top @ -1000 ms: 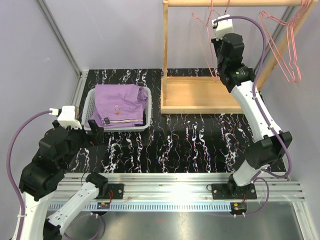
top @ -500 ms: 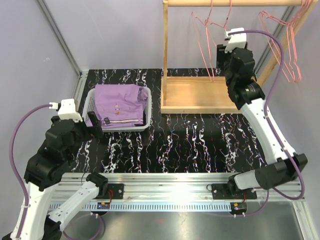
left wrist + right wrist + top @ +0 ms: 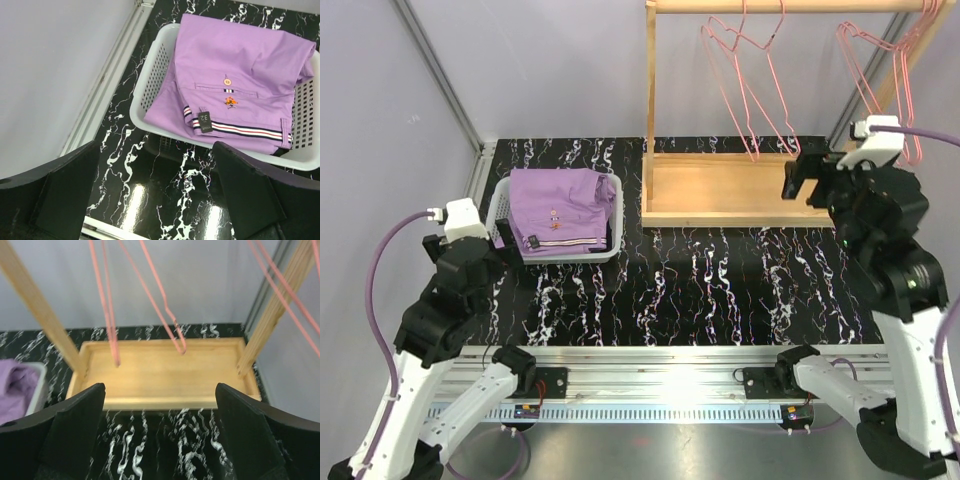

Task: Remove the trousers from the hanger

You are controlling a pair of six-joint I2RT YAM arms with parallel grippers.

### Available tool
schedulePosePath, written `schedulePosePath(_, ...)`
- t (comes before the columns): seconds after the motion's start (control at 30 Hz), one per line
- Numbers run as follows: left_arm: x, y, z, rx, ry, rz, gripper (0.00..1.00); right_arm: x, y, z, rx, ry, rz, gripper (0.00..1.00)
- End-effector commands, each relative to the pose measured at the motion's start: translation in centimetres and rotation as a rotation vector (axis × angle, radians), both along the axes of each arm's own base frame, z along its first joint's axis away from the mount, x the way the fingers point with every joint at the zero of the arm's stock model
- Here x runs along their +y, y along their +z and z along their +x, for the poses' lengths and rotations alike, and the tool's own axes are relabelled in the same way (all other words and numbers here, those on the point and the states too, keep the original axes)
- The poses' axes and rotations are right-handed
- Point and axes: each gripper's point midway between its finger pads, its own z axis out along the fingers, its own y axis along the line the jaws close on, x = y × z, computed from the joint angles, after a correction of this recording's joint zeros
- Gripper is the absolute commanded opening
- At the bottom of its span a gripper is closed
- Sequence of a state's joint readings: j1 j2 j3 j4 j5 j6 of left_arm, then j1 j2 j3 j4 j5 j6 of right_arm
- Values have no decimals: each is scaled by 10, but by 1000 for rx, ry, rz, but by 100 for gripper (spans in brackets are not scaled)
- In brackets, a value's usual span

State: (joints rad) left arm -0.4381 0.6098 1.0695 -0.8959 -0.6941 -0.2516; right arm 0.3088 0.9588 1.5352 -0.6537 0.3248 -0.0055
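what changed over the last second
The right gripper opened, apparently letting go of the pink hanger, and its arm swung back toward the near right. The left gripper stayed open beside the basket, its arm shifting only slightly. The purple trousers lie in the basket as before.

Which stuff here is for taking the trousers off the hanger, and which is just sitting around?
For the job: purple trousers, pink hangers, white basket, wooden rack.
Just sitting around: nothing.
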Motion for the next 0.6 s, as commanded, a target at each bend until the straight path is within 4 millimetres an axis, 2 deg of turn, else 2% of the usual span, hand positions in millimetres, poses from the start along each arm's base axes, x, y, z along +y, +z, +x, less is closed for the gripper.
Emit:
schedulePosePath(0.0, 11, 25, -4, -107, 56, -20, 99, 22, -27, -44, 165, 145, 100, 99)
schedulePosePath(0.03, 12, 25, -7, -105, 55, -28, 99, 19, -32, -56, 202, 143, 109, 99)
schedulePosePath(0.17, 6, 28, -24, -97, -19, -70, 99, 4, -33, -97, 206, 115, 145, 99)
schedulePosePath(0.27, 7, 31, -38, -89, -42, -98, 99, -8, -36, -121, 210, 97, 132, 99)
schedulePosePath(0.47, 9, 38, -66, -71, -93, -130, 99, -35, -51, -158, 204, 5, 147, 99)
schedulePosePath(0.57, 19, 36, -77, -76, -71, -111, 99, -38, -60, -169, 182, 10, 146, 99)
